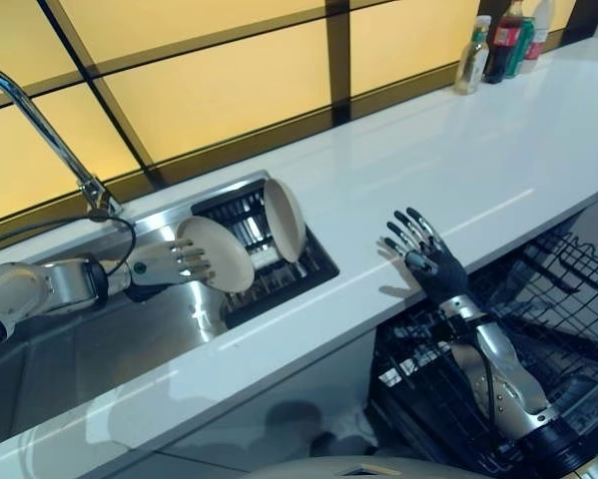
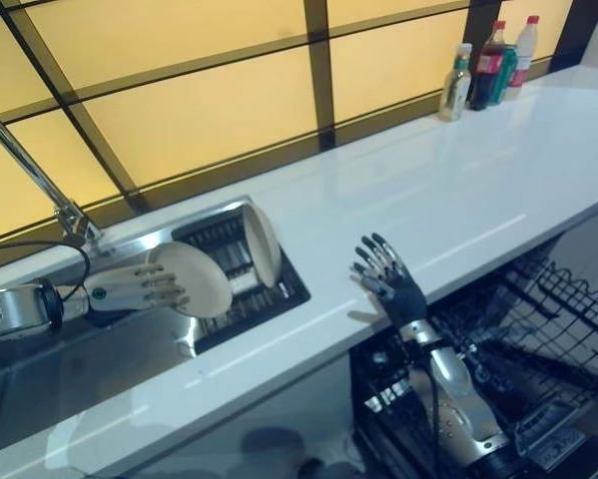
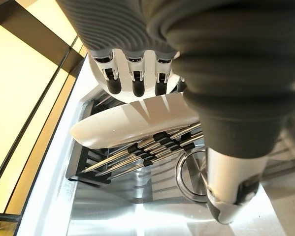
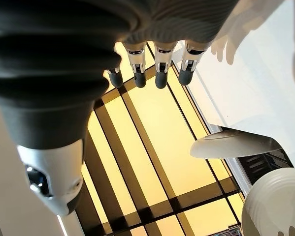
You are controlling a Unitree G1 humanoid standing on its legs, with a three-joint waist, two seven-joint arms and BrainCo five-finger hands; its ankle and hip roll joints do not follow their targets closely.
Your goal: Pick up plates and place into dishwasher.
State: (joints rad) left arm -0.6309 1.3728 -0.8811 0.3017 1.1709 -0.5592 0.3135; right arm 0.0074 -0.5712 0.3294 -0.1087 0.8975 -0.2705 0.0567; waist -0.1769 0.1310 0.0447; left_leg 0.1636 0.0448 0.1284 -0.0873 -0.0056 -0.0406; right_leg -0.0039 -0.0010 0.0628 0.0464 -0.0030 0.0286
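Two cream plates are at the black dish rack (image 1: 279,274) in the sink. One plate (image 1: 285,218) stands upright in the rack's tines. The nearer plate (image 1: 224,254) tilts at the rack's left end. My left hand (image 1: 174,261) reaches in from the left, and its straight fingers (image 3: 132,83) hover just short of this plate's face. Its thumb (image 3: 231,196) stays apart from the plate. My right hand (image 1: 428,257) hovers open, fingers spread, over the counter's front edge, above the open dishwasher's rack (image 1: 563,289).
The steel sink (image 1: 99,349) has a tall faucet (image 1: 39,130) at its back left. The long white counter (image 1: 478,160) runs to the right, with several bottles (image 1: 498,45) at its far end by the window. The dishwasher's black wire rack juts out below the counter.
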